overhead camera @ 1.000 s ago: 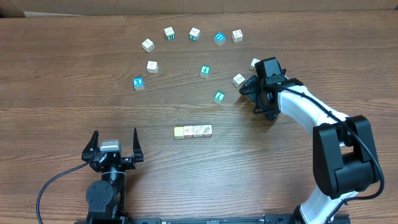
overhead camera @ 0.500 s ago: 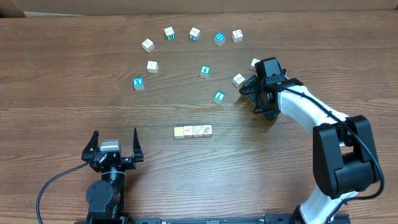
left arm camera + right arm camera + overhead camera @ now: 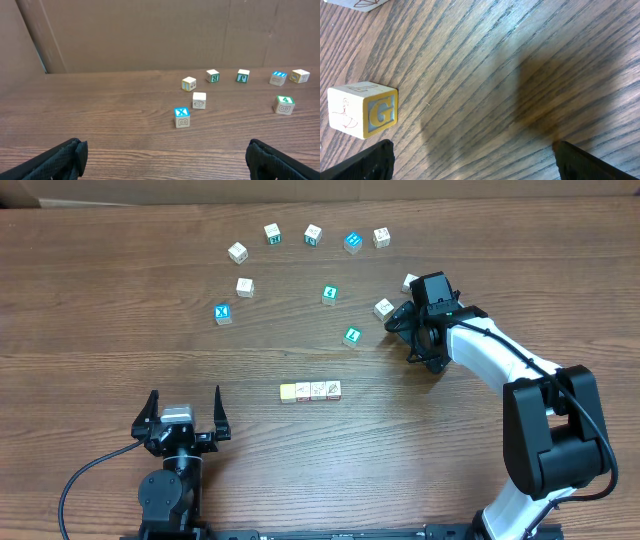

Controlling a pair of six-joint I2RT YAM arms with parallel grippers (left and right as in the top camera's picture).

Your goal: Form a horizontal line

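1. The left gripper (image 3: pixel 185 395) is sitting nearest the robot's base, raised above the table (image 3: pixel 90 350). Its jaws are standing wide apart and holding nothing, and its black fingers (image 3: pixel 60 157) are showing at the bottom corners of the left wrist view.
2. Just beyond it and to its right, the horizontal line (image 3: pixel 310 391) is lying on the wood near the table's middle. It is four small cubes touching side by side, with the pale yellow cube (image 3: pixel 288 392) at the left end and three whitish ones following.
3. Farther out on the right, the right gripper (image 3: pixel 412 340) is reaching over the table with its jaws spread wide and empty. In its wrist view a cream G cube (image 3: pixel 362 115) is lying close by, apart from the fingers.
4. Left of that gripper, a teal cube (image 3: pixel 352 335) is resting alone, and a blue X cube (image 3: pixel 223 313) is lying well to its left.
5. Farthest away, an arc of scattered cubes (image 3: pixel 313 234) is running across the table's far side.
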